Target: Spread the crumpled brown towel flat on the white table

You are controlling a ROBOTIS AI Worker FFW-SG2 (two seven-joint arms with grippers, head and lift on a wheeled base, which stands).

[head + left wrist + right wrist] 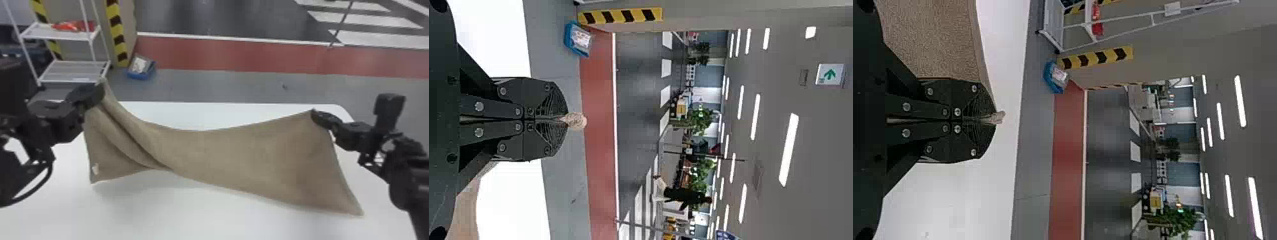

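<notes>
Closest to its wrist camera, the left gripper (566,120) has its black fingers pressed together on 1 corner of the brown towel (229,156), with a small tuft poking past the tips. The right gripper (995,119) pinches another corner just as tightly, and there too only a scrap of cloth shows beyond the fingertips. With so little bitten at either end, a hard pull outward could tug 1 corner free and drop that side into a heap. The left gripper appears to hold its end higher than the right does, so if the towel were lowered like this, the sides might land unevenly and the cloth settle askew. The folds near the left end could also be trapped beneath it if that side came down without being opened out first.

The towel hangs between the 2 grippers above the white table (191,220), its upper edge sagging in the middle. Deep creases slant from the left grip toward the lower edge; the right half looks much smoother. Near the lower left corner is a small pale tag (95,168).
</notes>
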